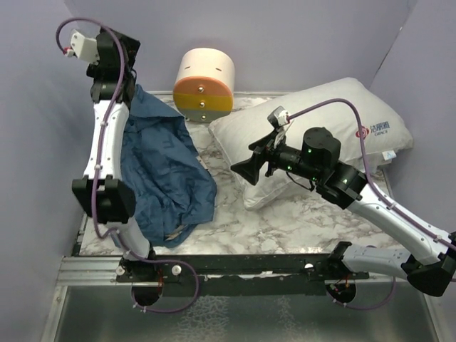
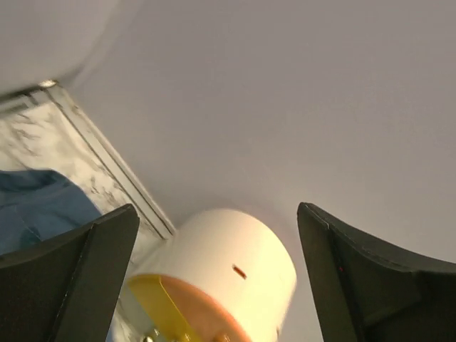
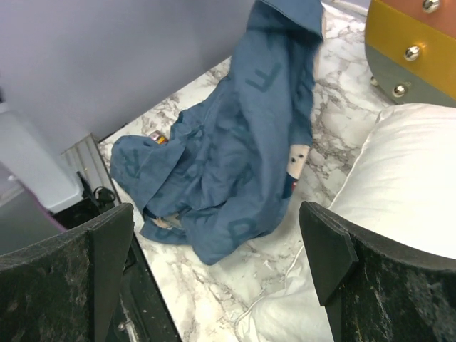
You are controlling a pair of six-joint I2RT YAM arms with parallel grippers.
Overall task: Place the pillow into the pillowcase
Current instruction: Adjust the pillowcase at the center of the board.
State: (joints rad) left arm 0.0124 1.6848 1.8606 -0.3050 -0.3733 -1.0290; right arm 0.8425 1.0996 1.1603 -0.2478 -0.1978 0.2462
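I work in a lab booth. Plain lilac panels [image 1: 285,35] wall my marble-print table [image 1: 285,221] at nine, twelve and three o'clock.

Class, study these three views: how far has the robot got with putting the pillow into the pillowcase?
Done: nothing yet; the pillow lies outside the crumpled pillowcase, a gap between them. In hand: nothing; the right hand hovers open over the pillow's edge, and the left hand is open, raised near the back wall. Left: open the pillowcase and slide the pillow in.
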